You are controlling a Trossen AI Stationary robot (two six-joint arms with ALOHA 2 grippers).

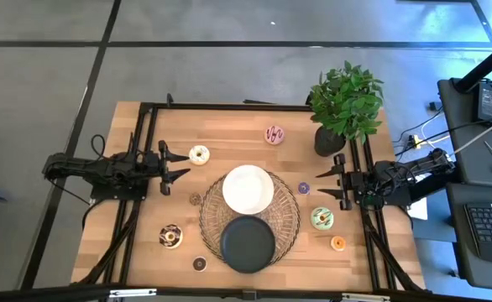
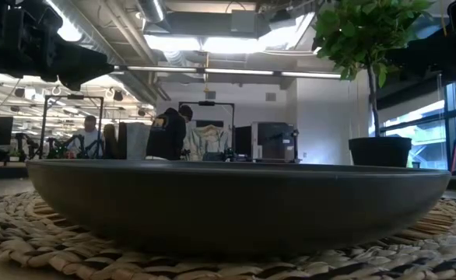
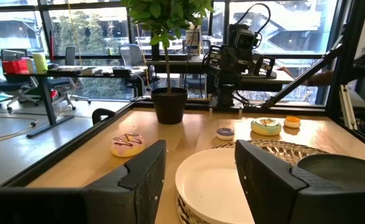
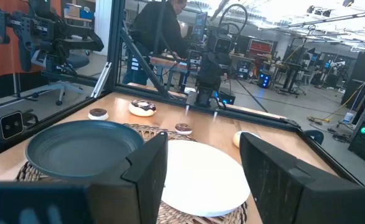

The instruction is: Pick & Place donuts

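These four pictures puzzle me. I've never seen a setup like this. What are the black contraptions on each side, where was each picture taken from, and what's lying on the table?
The black contraptions are two robot arms, each ending in a two-finger gripper. The overhead picture shows the left gripper and the right gripper, both open, holding nothing, waiting at opposite sides of the wooden table.

One picture is taken at table height, so the black plate fills it. The other two come from cameras on the arms' wrists, looking past their own fingers.

In the middle lies a woven mat carrying a white plate and the black plate. Small donuts sit around it on the wood: a cream donut, a pink donut, a green donut and a chocolate donut. A potted plant stands at one corner.
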